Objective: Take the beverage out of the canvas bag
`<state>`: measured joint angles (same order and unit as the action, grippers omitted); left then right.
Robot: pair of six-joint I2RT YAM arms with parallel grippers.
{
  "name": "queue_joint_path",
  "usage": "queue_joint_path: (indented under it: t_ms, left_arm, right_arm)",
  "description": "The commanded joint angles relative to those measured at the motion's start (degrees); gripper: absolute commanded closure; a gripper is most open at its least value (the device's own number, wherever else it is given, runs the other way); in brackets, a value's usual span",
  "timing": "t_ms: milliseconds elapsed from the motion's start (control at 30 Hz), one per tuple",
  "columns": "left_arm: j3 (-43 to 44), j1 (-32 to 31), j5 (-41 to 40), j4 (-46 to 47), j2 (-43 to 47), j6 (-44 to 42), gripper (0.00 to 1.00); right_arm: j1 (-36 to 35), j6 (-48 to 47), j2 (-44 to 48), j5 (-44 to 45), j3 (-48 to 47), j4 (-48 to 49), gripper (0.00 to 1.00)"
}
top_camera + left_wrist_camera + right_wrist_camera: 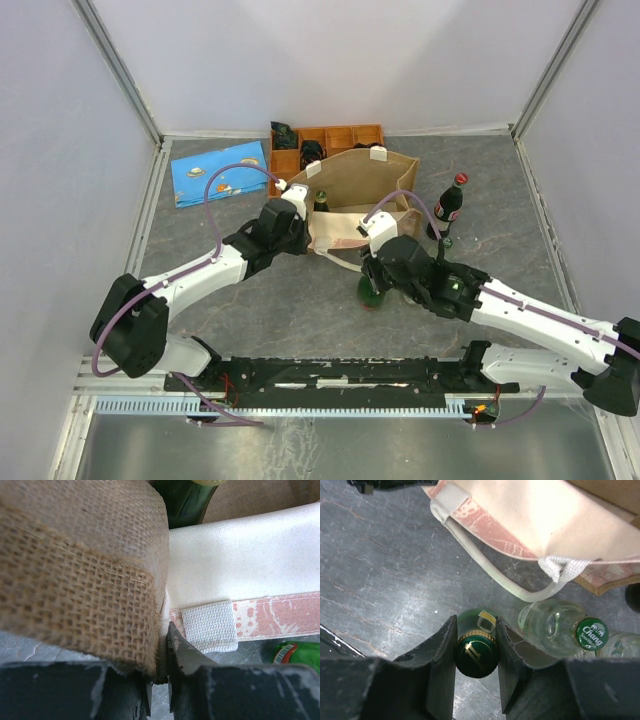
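Note:
The tan canvas bag (pixel 355 190) stands open at the table's middle, its cream side and pinkish print facing me (pixel 545 520). My left gripper (pixel 290 208) is shut on the bag's burlap rim (pixel 85 580), jaws pinching the fabric edge (pixel 160 675). A green bottle (pixel 321 200) stands inside the bag (pixel 185 500). My right gripper (pixel 377 272) is in front of the bag, shut on the neck of another green bottle (pixel 476 652), which it is setting upright on the table (pixel 372 293), outside the bag.
A clear bottle with a green cap (pixel 555 625) stands right beside the held bottle. A cola bottle (pixel 447 205) stands right of the bag. An orange compartment tray (pixel 330 140) sits behind it, a blue patterned pouch (pixel 220 172) at back left. The bag's looped handle (pixel 485 562) lies on the table.

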<state>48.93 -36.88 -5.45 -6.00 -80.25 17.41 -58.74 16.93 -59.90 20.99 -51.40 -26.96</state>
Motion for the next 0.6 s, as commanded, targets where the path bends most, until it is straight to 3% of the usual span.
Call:
queue_joint_path:
  t_ms: [0, 267, 567]
  left_arm:
    - [0.52, 0.06, 0.35, -0.58, -0.75, -2.23, 0.97]
    - [-0.19, 0.05, 0.16, -0.37, -0.14, -1.89, 0.97]
    - [-0.09, 0.05, 0.77, -0.08, -0.69, -2.16, 0.97]
  right_arm:
    - [-0.04, 1.59, 2.08, 0.83, -0.18, 7.55, 1.00]
    - [0.01, 3.24, 2.25, 0.90, 1.31, 6.92, 0.99]
    - [0.00, 4.14, 1.44, 1.44, 1.91, 5.74, 0.70]
